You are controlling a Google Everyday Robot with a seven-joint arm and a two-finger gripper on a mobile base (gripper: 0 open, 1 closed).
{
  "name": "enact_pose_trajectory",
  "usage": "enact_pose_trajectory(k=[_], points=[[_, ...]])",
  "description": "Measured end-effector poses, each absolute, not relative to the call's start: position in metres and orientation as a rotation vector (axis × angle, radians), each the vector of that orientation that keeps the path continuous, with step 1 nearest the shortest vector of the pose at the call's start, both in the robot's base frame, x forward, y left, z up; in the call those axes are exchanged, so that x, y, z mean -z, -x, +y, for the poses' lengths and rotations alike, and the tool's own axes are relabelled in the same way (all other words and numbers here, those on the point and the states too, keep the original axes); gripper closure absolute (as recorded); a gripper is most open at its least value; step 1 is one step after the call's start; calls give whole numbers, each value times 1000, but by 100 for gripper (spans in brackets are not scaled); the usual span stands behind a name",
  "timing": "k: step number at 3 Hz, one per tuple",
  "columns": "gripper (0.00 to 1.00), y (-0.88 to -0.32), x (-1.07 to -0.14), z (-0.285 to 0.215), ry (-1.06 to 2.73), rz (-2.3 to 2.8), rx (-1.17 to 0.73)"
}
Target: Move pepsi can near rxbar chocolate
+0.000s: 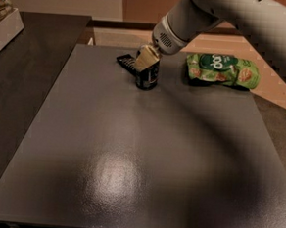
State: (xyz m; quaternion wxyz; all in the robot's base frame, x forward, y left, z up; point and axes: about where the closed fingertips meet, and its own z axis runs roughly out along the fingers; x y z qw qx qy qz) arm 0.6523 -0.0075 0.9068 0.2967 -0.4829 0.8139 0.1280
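The pepsi can (147, 79) stands upright on the dark grey table (130, 149) near its far edge. The rxbar chocolate (126, 62) lies flat just behind and left of the can, close to it. My gripper (147, 59) hangs over the can's top, its pale fingers (146, 60) covering the upper part of the can. The arm comes in from the upper right.
A green snack bag (222, 70) lies to the right of the can at the table's far edge. A darker counter (24, 63) runs along the left, with a white box (3, 23) at the far left corner.
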Motion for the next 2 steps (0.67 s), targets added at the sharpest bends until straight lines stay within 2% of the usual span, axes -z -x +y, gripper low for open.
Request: enact_pose_trajectory(k=[1,2], points=[[0,-652,-906,-6,1287,2164,-342],[0,-652,-905,-6,1288,2164,-342]])
